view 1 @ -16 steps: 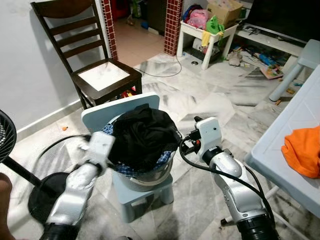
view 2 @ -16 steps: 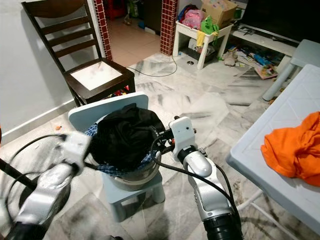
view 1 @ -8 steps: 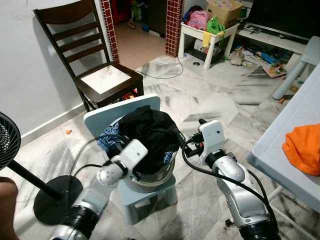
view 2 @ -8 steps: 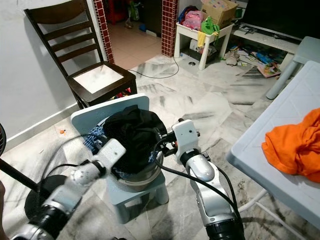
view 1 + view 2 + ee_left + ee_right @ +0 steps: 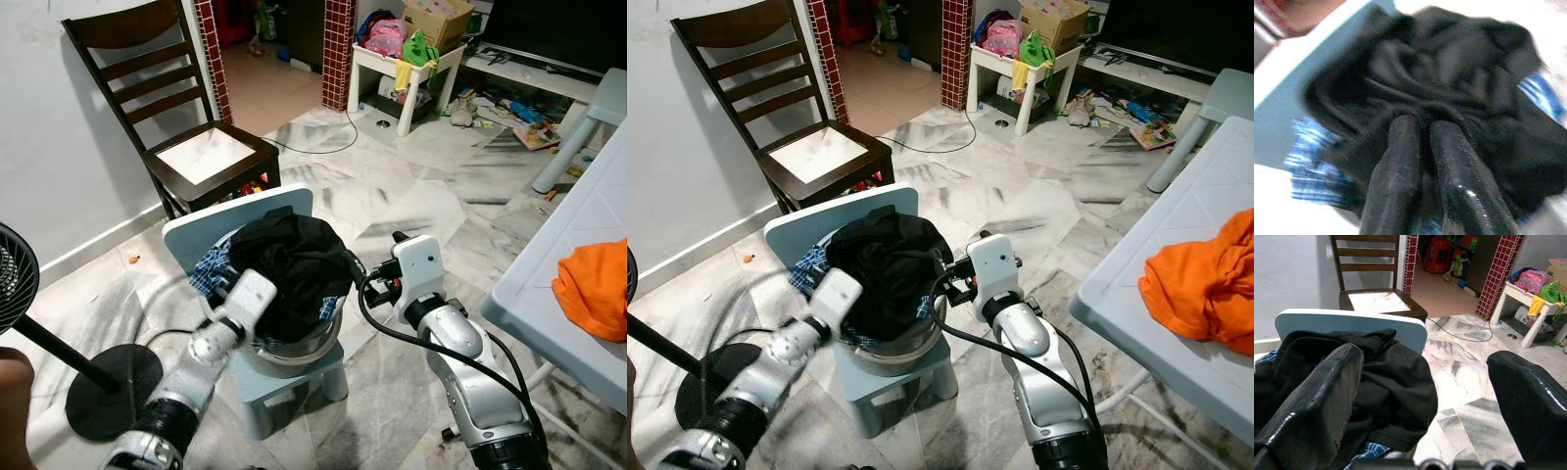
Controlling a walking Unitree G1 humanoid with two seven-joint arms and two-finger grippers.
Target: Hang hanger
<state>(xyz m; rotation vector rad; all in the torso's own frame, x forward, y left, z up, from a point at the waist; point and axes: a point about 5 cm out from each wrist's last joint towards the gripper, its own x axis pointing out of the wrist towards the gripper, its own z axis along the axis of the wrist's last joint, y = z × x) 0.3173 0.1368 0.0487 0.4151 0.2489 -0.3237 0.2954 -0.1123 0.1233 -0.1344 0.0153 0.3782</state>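
A black garment is heaped over blue checked cloth in a metal basin, which stands on a small light-blue chair. My left gripper is shut, its tips pressed into a fold of the black garment on the basin's left side. I cannot tell whether cloth is pinched between the fingers. My right gripper stands open at the basin's right rim, one finger against the black garment and the other out over the floor. I see no hanger.
A dark wooden chair stands behind against the wall. A fan with a round base is at the left. A pale table with an orange cloth is at the right. A cluttered white side table is far back.
My left arm has swung in from the basin's left side onto the black garment. The right arm has barely moved. The camera has shifted slightly.
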